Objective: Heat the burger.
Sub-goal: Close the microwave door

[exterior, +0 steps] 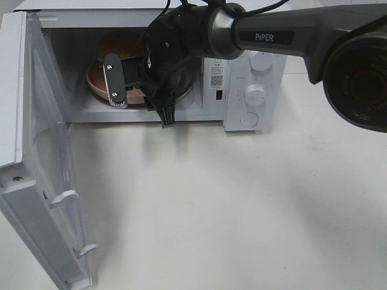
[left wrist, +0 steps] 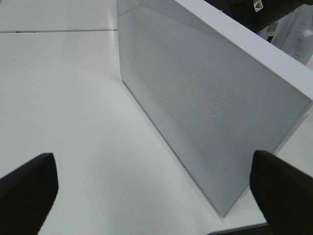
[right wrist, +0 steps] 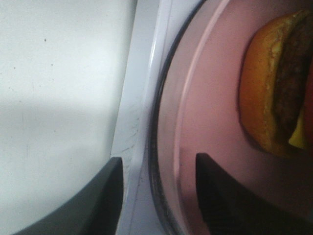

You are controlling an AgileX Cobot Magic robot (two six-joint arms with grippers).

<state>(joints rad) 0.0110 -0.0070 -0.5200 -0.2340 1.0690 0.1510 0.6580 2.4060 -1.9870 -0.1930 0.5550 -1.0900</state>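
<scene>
The burger point(exterior: 118, 45) is sitting on a pink plate point(right wrist: 205, 98) inside the open microwave point(exterior: 254, 66) at eleven o'clock; the right gripper point(right wrist: 156, 164), jaws half parted around the rim, should be backing out level, while the left gripper point(left wrist: 154, 166) is gaping wide beside the door point(left wrist: 195, 98).

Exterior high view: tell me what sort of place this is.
Probably a robot lab bench staged as a kitchen: a white microwave with its door open on a white table, a burger on a pink plate inside, and a Piper-labelled arm reaching in.

"PiPER" stands in white on the right arm point(exterior: 265, 37); the microwave's point(exterior: 267, 118) QR-code sticker point(exterior: 217, 79) is otherwise illegible.
</scene>
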